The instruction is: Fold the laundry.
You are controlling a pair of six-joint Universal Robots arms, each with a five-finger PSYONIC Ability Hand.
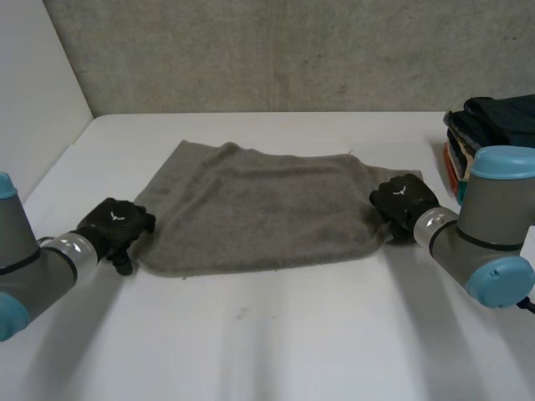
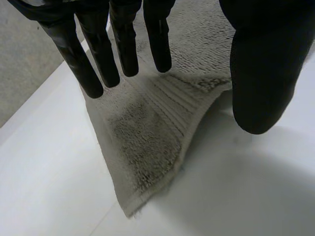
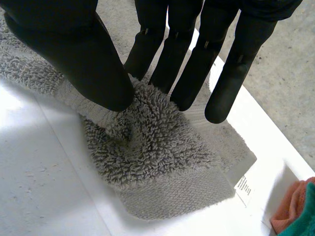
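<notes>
A grey towel (image 1: pixel 259 209) lies spread flat on the white table (image 1: pixel 276 334). My left hand (image 1: pixel 114 224) is at the towel's near left corner. In the left wrist view its fingers (image 2: pixel 123 44) are straight over the towel corner (image 2: pixel 147 142), with the thumb (image 2: pixel 261 73) off past the edge, so it is open and holds nothing. My right hand (image 1: pixel 401 200) is at the towel's right edge, by the near right corner. There its thumb (image 3: pixel 78 54) and fingers (image 3: pixel 197 64) pinch a raised bunch of the towel (image 3: pixel 157 157) between them.
A stack of folded clothes (image 1: pixel 493 134) stands at the table's far right, close behind my right arm; its orange and green edge (image 3: pixel 295 206) lies just beyond the towel's corner, where a white label (image 3: pixel 243 187) sticks out. A concrete wall (image 1: pixel 292 50) closes the back.
</notes>
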